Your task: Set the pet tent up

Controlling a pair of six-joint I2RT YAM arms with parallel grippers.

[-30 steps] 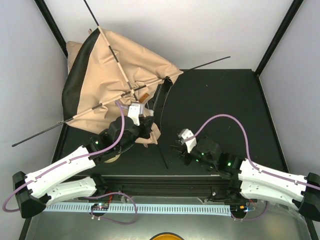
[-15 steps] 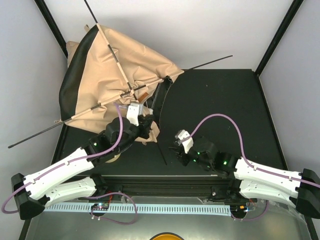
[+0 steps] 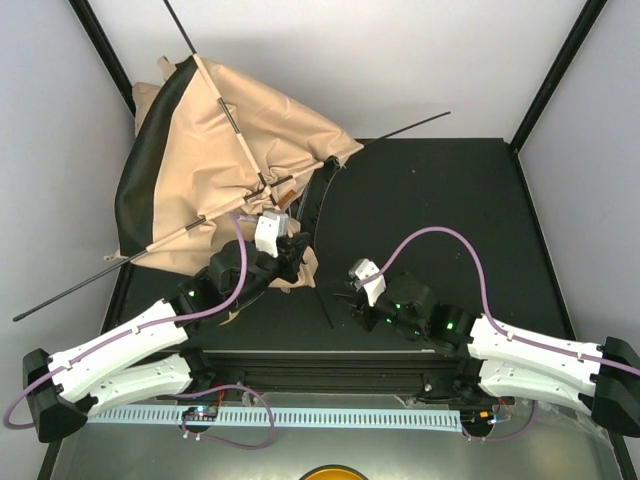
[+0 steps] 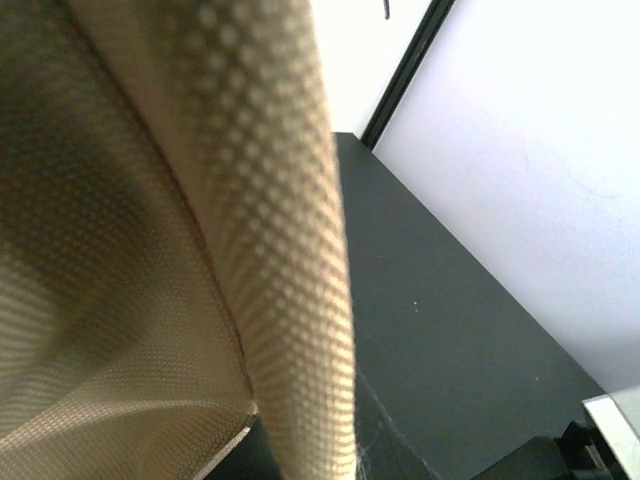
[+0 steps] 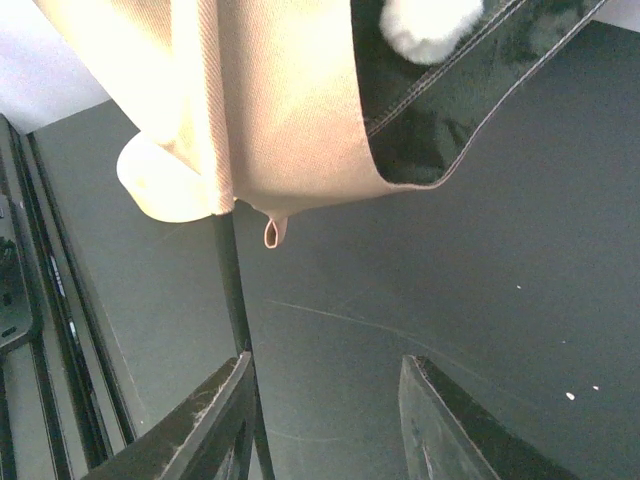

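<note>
Pet tent (image 3: 215, 150) leans half-raised at the far left of the surface (image 3: 430, 190), with the left tool (image 3: 285, 243) clamped on its near fabric edge. The right tool (image 5: 325, 368) (jaws apart, empty) hovers beside the loose pole (image 5: 232, 290). It should grip the pole squarely, low down.
</note>
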